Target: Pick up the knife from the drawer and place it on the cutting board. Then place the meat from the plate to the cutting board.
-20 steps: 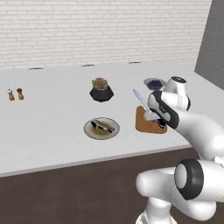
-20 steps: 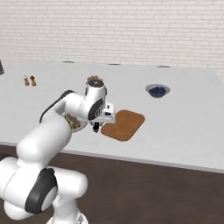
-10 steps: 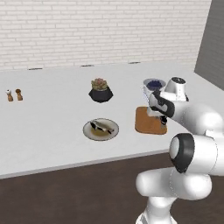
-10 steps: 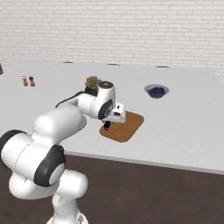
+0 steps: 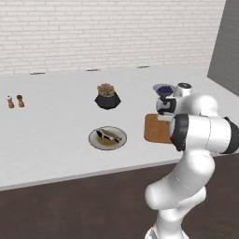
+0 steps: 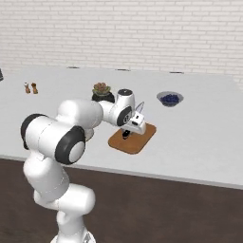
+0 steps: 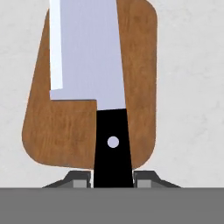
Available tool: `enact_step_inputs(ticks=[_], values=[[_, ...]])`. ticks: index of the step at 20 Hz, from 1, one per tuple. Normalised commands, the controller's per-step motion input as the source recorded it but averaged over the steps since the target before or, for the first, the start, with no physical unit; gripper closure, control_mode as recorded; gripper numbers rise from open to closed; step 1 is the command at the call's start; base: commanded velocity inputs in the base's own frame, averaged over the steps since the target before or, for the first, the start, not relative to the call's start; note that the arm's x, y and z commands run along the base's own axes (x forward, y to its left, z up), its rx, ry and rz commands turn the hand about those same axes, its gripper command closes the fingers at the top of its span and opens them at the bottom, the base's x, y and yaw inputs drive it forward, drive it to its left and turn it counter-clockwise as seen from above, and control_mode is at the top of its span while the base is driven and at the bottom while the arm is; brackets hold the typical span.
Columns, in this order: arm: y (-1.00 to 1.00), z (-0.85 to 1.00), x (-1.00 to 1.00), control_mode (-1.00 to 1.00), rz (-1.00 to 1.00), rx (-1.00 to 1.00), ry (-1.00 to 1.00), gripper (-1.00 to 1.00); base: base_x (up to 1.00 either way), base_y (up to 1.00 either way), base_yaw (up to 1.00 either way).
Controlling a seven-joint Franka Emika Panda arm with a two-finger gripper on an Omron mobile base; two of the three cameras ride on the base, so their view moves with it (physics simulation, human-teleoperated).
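My gripper (image 7: 113,177) is shut on the black handle of the knife (image 7: 112,142). In the hand view its wide silver blade reaches out over the reddish-brown cutting board (image 7: 142,87). In the right base view the gripper (image 6: 126,135) hangs just over the cutting board (image 6: 142,137), with the knife (image 6: 140,108) blade slanting up to the right. The plate (image 5: 95,140) lies left of the cutting board (image 5: 154,129) and holds the dark meat (image 5: 108,135). The drawer is out of view.
A black pot with a plant (image 5: 107,97) stands behind the plate. A bowl of dark blue berries (image 5: 163,88) sits beyond the board. Two small shakers (image 5: 15,101) stand far left. The counter's front edge (image 5: 84,175) runs just ahead of plate and board.
The arm has swung the held knife sideways and down from beside the board to over it. The grip stays shut. Plate and meat have not moved.
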Motion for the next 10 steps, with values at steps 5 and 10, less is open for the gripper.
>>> enact_step_inputs(ticks=[5, 10], values=[[-0.12, -0.23, 0.31, -1.0, -0.17, 0.03, 0.03, 1.0, 0.0, 0.0, 0.0], [-0.05, -0.28, 0.3, -1.0, -0.05, 0.01, 0.04, 1.0, 0.0, 0.0, 0.0]])
